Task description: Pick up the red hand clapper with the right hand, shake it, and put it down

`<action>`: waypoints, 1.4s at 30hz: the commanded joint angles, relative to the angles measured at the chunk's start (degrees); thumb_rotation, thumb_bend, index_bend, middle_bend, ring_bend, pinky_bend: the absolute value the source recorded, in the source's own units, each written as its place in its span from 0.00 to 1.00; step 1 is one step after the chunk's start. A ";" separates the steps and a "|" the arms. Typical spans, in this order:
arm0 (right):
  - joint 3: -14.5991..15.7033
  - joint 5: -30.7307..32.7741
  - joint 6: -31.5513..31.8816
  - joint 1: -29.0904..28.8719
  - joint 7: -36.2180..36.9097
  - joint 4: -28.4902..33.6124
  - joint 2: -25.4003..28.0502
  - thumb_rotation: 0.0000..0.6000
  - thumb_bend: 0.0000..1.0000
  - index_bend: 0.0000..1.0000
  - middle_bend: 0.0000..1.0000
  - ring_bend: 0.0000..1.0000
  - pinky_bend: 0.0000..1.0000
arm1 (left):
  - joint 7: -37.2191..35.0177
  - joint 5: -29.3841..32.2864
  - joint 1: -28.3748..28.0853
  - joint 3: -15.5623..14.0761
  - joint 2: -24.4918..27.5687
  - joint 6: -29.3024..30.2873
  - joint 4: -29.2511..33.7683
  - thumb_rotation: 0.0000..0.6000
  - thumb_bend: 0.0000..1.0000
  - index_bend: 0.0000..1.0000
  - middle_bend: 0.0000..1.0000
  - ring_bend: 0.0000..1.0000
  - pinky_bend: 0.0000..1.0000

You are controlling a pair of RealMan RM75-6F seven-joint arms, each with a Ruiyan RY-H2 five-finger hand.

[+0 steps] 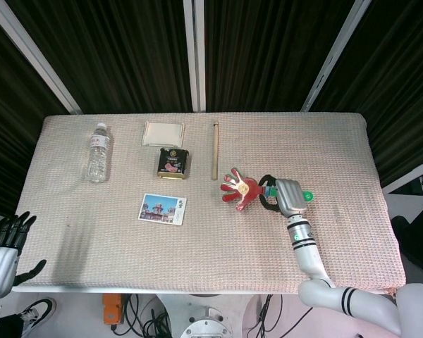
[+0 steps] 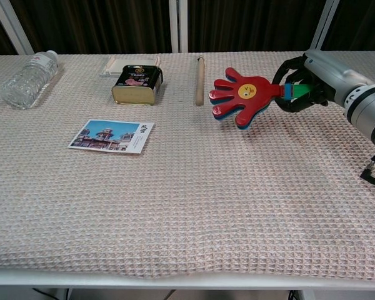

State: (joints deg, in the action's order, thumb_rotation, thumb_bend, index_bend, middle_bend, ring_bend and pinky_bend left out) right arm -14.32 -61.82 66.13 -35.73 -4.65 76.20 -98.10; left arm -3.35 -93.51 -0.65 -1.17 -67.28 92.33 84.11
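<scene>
The red hand clapper [image 1: 238,188] [image 2: 240,98] has a yellow face sticker and a green handle. My right hand [image 1: 287,196] [image 2: 309,82] grips that handle and holds the clapper lifted off the cloth, its red palm pointing left and tilted up. The green handle end pokes out past the hand in the head view. My left hand [image 1: 1,243] hangs open at the table's near left corner, off the cloth, and only the head view shows it.
A water bottle [image 1: 98,152] lies at the far left. A white pad [image 1: 163,133], a dark tin [image 1: 172,163] and a wooden stick [image 1: 214,149] sit at the back middle. A postcard [image 1: 162,209] lies nearer the front. The table [image 1: 197,267] wears a woven cloth.
</scene>
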 commanded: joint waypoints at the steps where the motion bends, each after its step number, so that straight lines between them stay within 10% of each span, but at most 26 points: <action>1: -0.75 -3.51 0.74 1.37 5.86 2.35 2.21 1.00 0.48 0.96 0.83 0.77 0.89 | 0.04 0.07 -0.01 -0.05 0.00 -0.15 -0.02 1.00 0.18 0.04 0.00 0.00 0.00; 16: -10.82 -10.83 -13.32 9.17 71.48 26.34 24.60 1.00 0.51 0.97 0.86 0.85 0.90 | 0.62 -0.07 -0.25 -0.02 -0.02 -0.40 0.32 1.00 0.18 0.04 0.00 0.00 0.00; 24: -9.36 -17.93 -14.25 9.28 83.66 23.54 27.25 1.00 0.53 0.98 0.90 1.00 1.00 | 0.70 -0.14 -0.33 -0.01 -0.18 -0.44 0.25 1.00 0.18 0.04 0.00 0.00 0.00; 29: -6.13 -17.32 -14.47 7.13 65.22 19.54 25.94 1.00 0.53 0.98 0.90 1.00 1.00 | 0.72 -0.11 -0.41 -0.03 -0.23 -0.61 0.24 1.00 0.18 0.04 0.00 0.00 0.00; 37: 0.13 -4.43 -8.56 3.50 -1.50 18.83 22.95 1.00 0.51 0.98 0.91 1.00 1.00 | 0.22 0.17 -0.36 -0.06 -0.29 -0.77 -0.16 1.00 0.18 0.04 0.00 0.00 0.00; 42: 0.28 3.57 -6.14 2.13 -14.92 23.41 23.47 1.00 0.50 0.97 0.91 1.00 1.00 | 0.29 0.02 -0.41 -0.10 -0.27 -0.74 -0.07 1.00 0.18 0.04 0.00 0.00 0.00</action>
State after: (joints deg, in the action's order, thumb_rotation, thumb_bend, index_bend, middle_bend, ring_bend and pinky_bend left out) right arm -17.97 -70.70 55.90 -30.27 16.49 96.84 -73.86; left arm -3.05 -93.50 -1.06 -1.27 -67.55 91.59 84.04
